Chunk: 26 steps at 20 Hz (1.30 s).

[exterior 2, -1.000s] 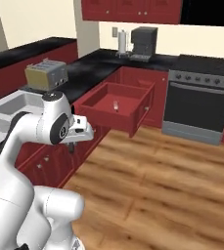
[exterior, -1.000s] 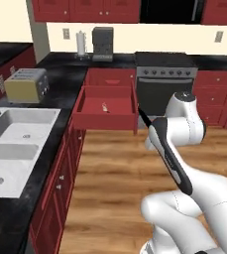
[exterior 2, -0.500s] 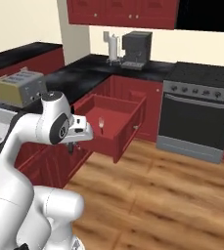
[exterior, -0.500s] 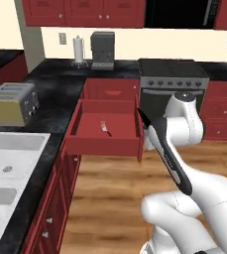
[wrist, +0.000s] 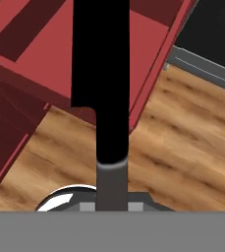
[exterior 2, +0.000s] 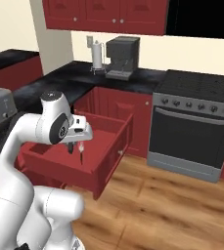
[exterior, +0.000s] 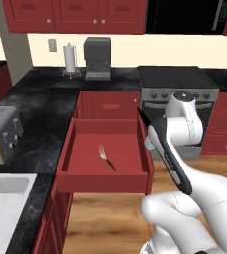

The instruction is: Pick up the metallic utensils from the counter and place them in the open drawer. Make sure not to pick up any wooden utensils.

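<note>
My gripper (exterior 2: 78, 141) is shut on the black-handled knife (wrist: 101, 74), one of the metallic utensils. In the hand view the knife sticks straight out from the gripper (wrist: 112, 201) over the open drawer's (wrist: 45, 54) near wall and the wood floor. In the right base view the knife (exterior 2: 80, 155) hangs just above the open drawer (exterior 2: 59, 166). A small silver fork (exterior: 103, 154) lies on the red bottom of the open drawer (exterior: 105, 179). The black stone counter (exterior: 45, 106) runs along the left and back. The wooden utensils are out of view.
A toaster (exterior: 0, 134) stands on the counter at left, with a sink (exterior: 6, 208) nearer. A coffee machine (exterior: 97, 58) and paper towel holder (exterior: 71, 59) stand at the back. The stove (exterior 2: 191, 132) is to the drawer's right, above open wood floor (exterior 2: 172, 210).
The base has driven on, so both base views have shifted and the drawer now looks nearer and lower. The arm holds the same pose with the knife still in its grip.
</note>
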### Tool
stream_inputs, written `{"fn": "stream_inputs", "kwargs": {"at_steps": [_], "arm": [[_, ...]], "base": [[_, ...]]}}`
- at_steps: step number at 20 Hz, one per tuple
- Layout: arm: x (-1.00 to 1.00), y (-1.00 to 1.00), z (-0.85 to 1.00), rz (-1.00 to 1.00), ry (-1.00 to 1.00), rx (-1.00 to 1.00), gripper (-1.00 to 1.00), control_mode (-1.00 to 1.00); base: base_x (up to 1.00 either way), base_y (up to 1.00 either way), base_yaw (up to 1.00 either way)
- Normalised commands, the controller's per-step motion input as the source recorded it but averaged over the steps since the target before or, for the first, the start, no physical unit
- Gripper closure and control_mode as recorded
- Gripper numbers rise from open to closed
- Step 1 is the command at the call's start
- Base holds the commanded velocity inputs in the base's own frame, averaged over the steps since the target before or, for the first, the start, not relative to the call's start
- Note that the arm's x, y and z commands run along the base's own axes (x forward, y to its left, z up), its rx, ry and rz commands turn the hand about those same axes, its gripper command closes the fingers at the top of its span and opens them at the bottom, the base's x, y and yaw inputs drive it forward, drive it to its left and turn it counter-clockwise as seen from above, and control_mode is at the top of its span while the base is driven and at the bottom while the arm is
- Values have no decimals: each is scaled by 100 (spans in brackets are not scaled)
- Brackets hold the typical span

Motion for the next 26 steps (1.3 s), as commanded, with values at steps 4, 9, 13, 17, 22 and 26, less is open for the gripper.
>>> {"fn": "stream_inputs", "kwargs": {"at_steps": [4, 9, 13, 17, 22, 26], "arm": [[0, 0, 0, 0, 0, 0, 100, 100], [0, 0, 0, 0, 0, 0, 100, 100], [0, 0, 0, 0, 0, 0, 100, 100], [0, 0, 0, 0, 0, 0, 100, 100], [0, 0, 0, 0, 0, 0, 100, 100], [0, 0, 0, 0, 0, 0, 100, 100]], "base": [[75, 29, -2], [26, 16, 0], [4, 19, 0], [2, 45, 0], [19, 46, -3], [32, 43, -7]]}}
